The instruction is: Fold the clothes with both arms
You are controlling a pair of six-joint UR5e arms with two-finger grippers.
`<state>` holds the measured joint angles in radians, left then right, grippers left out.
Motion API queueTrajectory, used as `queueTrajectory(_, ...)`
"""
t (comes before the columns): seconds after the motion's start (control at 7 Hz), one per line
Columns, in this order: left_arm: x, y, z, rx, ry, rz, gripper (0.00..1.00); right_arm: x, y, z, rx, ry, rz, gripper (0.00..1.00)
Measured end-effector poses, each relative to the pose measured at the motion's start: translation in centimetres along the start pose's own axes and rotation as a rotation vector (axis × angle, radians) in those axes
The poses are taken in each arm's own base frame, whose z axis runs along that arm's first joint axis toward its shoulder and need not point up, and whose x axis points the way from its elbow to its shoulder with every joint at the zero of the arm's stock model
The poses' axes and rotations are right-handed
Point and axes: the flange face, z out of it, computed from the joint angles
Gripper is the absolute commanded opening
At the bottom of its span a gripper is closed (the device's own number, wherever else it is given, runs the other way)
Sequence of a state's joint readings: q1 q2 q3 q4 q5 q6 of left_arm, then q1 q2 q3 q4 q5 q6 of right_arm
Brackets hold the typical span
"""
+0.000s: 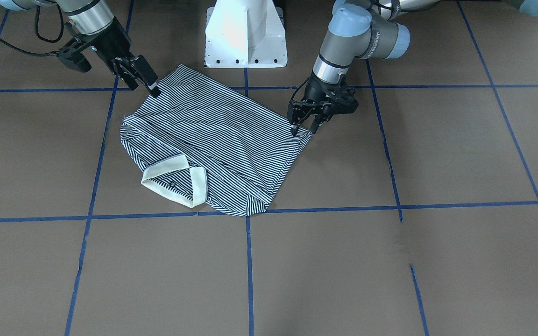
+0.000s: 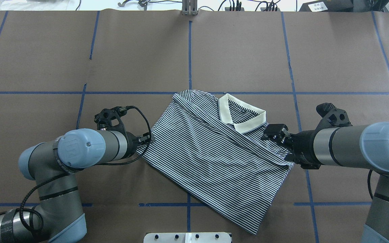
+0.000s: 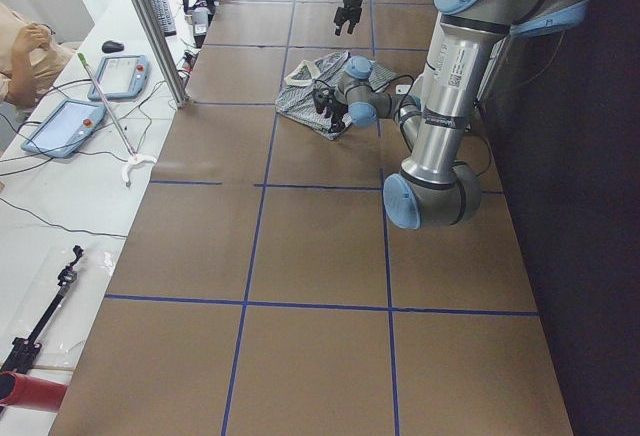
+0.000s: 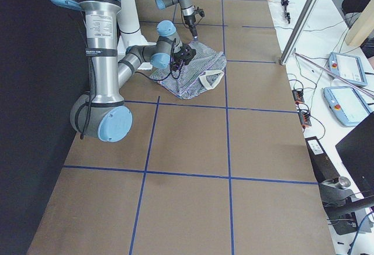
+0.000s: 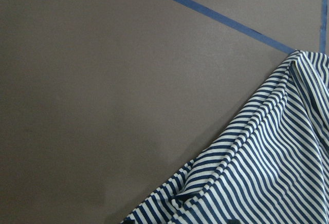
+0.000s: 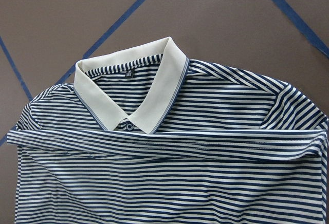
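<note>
The striped polo shirt (image 1: 222, 140) (image 2: 211, 162) lies flat and skewed on the brown table, sleeves folded in, its cream collar (image 1: 175, 182) (image 2: 241, 116) (image 6: 139, 90) on the side away from the robot. My left gripper (image 1: 304, 130) (image 2: 147, 139) is low at the shirt's hem corner, open, with its fingers on either side of the cloth edge; the left wrist view shows mostly bare table, with the shirt in its lower right. My right gripper (image 1: 144, 87) (image 2: 275, 133) hovers, open, over the opposite side edge. The right wrist view looks down on the shirt (image 6: 169, 183); no fingers show in it.
The white pedestal base (image 1: 245, 37) stands just behind the shirt. Blue tape lines (image 1: 249, 261) grid the table. A white bench with teach pendants (image 3: 60, 126) (image 4: 350, 68) and cables runs along the far side, where a person (image 3: 25, 51) sits.
</note>
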<state>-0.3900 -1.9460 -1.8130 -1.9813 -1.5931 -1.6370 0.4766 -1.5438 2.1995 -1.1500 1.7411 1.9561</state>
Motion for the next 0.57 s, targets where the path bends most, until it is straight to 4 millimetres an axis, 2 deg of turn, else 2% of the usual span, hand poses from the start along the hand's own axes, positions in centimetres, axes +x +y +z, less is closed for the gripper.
queueTrajectory(0.14, -0.27, 0.16, 0.34, 0.001, -0.013, 0.003, 0.67, 0.04, -0.08, 0.05, 0.001, 0.001, 0.001, 1.00)
queueTrajectory(0.43, -0.68, 0.22, 0.92, 0.002, -0.028, 0.005, 0.61, 0.10, -0.12, 0.22, 0.001, 0.004, 0.001, 1.00)
queueTrajectory(0.57, -0.85, 0.24, 1.10, 0.002, -0.033, 0.004, 0.54, 0.10, -0.11, 0.25, 0.001, 0.005, 0.001, 1.00)
